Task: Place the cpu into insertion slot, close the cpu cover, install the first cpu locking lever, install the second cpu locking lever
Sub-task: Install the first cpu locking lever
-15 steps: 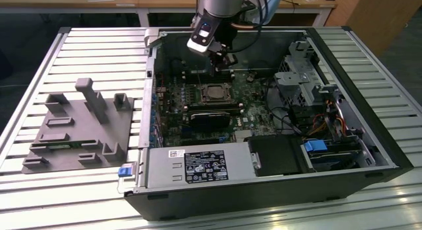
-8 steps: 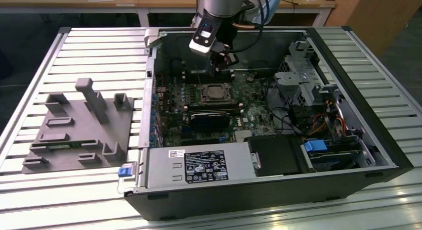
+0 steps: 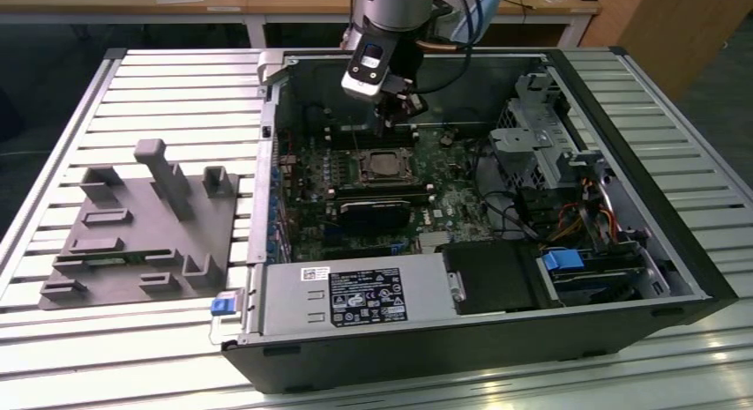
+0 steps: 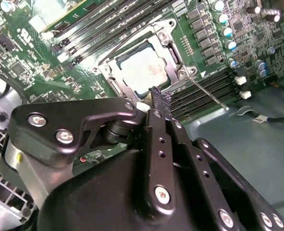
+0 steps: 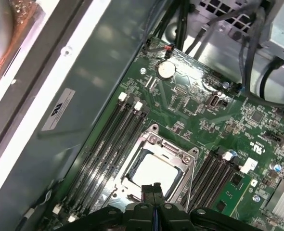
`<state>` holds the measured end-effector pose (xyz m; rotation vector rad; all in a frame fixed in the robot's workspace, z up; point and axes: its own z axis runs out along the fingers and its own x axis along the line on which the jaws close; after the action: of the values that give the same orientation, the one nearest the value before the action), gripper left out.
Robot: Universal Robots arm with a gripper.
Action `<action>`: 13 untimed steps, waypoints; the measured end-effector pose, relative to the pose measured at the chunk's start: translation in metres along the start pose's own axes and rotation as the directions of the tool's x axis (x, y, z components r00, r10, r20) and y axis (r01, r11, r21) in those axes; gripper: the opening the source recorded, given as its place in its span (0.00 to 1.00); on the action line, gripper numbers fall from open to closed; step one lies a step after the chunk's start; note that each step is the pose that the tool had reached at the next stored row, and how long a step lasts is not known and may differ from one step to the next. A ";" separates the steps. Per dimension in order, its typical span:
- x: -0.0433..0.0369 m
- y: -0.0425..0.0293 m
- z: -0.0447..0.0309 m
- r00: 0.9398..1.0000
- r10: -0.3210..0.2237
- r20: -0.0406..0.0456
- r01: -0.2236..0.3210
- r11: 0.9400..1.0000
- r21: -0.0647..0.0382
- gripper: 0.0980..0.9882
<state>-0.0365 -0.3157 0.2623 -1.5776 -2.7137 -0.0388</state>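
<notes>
A slatted metal counter (image 3: 153, 93) carries the open computer case (image 3: 471, 339), and the gripper (image 3: 397, 110) hangs just above its motherboard (image 5: 195, 103). The fingers (image 4: 156, 96) are pressed together on nothing (tips near the socket's edge), while the cpu (image 4: 144, 70) sits in the insertion slot (image 3: 383, 167) with the cpu cover (image 4: 174, 54) lying over it.

The exterior view looks down at a slant from above one edge of the open computer case (image 3: 673, 242), far enough back to take in much of the slatted table (image 3: 176, 84). Both wrist views sit just behind the gripper (image 5: 154, 188) (image 4: 157, 98), close over the motherboard (image 5: 190, 101) (image 4: 17, 72). They share the cpu (image 5: 154, 171) (image 4: 144, 67) and flanking memory slots (image 5: 115, 139) (image 4: 103, 24).
</notes>
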 end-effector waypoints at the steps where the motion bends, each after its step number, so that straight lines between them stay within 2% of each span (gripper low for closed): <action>1: 0.0000 0.0000 0.0000 1.000 -0.009 0.000 0.009 1.000 0.000 0.01; 4: 0.0000 0.0000 0.0000 0.999 -0.042 -0.001 0.042 0.999 0.001 0.01; 8: 0.0000 0.0000 0.0000 0.995 -0.103 -0.002 0.103 0.995 0.001 0.01; 12: 0.0000 0.0000 0.0000 0.987 -0.160 -0.003 0.160 0.987 0.002 0.01; 13: 0.0000 -0.0001 0.0000 0.982 -0.189 -0.004 0.189 0.982 0.002 0.01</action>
<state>-0.0366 -0.3157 0.2623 -1.3121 -2.8490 -0.0382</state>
